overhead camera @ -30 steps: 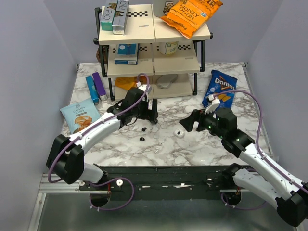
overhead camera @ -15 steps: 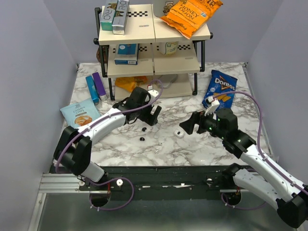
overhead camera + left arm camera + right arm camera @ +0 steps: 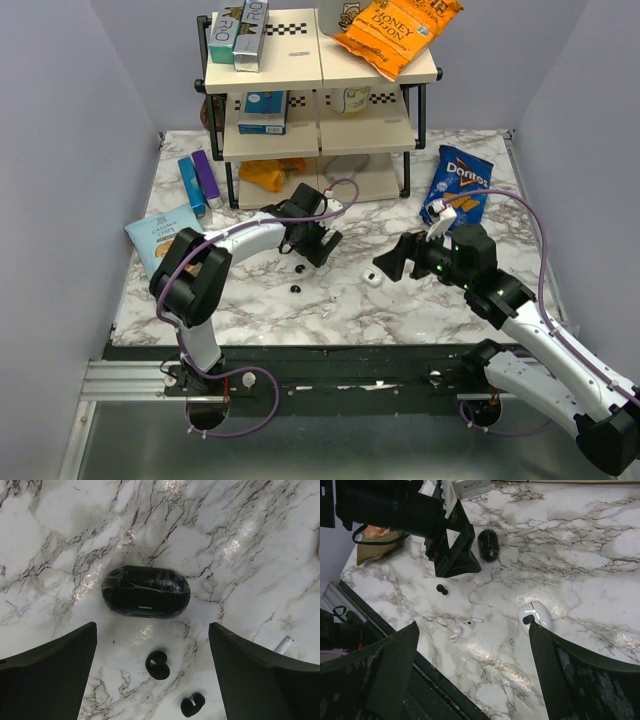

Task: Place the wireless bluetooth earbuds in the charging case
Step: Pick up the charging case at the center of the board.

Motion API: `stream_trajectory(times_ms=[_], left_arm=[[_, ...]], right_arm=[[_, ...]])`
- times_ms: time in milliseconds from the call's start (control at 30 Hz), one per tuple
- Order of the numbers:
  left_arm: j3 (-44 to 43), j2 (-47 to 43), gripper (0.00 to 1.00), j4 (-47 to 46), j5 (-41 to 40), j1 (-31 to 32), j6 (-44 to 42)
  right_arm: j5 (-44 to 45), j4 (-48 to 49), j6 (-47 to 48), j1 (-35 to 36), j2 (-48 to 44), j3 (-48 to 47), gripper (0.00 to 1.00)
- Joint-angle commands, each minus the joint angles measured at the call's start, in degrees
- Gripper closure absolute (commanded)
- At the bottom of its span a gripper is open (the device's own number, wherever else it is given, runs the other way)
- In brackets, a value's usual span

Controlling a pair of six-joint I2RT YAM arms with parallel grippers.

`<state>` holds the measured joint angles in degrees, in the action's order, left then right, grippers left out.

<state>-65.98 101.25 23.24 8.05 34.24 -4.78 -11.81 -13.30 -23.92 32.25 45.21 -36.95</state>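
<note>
Two tiny black C-shaped earbuds [image 3: 158,664] [image 3: 193,704] lie on the marble between the fingers of my open left gripper [image 3: 152,680], which hovers just above them. In the top view they lie at the gripper's near side [image 3: 299,268] [image 3: 295,288]; the left gripper [image 3: 318,250] is at the table's middle. The white charging case [image 3: 535,614], lid shut, lies by the tip of one finger of my open, empty right gripper [image 3: 475,650]. In the top view the case [image 3: 372,279] is just in front of the right gripper [image 3: 386,266].
A black oval case [image 3: 146,591] lies just beyond the black earbuds. Two white stem earbuds [image 3: 455,631] [image 3: 474,621] lie near the front edge. A shelf rack [image 3: 320,100] stands at the back. Snack bags [image 3: 166,238] [image 3: 458,185] lie left and right.
My left gripper has moved down and a little nearer, over the black case and earbuds, with its arm folding in. The right arm has barely moved.
</note>
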Motion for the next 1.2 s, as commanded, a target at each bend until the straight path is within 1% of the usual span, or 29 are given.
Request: stream_trajectory(times_ms=[0, 267, 400, 567, 900, 1167], left_arm=[[-2.3, 1.7, 0.01, -0.4, -1.0, 0.0, -1.9], [-4.6, 4.8, 0.01, -0.7, -1.7, -0.1, -3.2], [-4.3, 5.4, 0.01, -1.6, 0.3, -0.3, -4.9], [-4.4, 6.5, 0.03, -1.7, 0.9, -0.8, -5.8], [-5.8, 9.1, 0.12, -1.4, 1.5, -0.8, -6.1], [-5.1, 8.7, 0.19, -0.7, 2.4, -0.8, -5.9]], right_arm=[[-1.9, -1.6, 0.5, 0.1, -0.6, -1.5, 0.01], [-1.9, -1.9, 0.4, 0.1, -0.7, -1.5, 0.01], [-1.9, -2.0, 0.4, 0.1, -0.6, -1.3, 0.01], [-1.8, -2.5, 0.5, 0.1, -0.5, -1.3, 0.01], [-1.1, -2.9, 0.5, 0.1, -0.6, -0.8, 0.01], [-0.8, -3.3, 0.5, 0.1, -0.8, -1.0, 0.01]])
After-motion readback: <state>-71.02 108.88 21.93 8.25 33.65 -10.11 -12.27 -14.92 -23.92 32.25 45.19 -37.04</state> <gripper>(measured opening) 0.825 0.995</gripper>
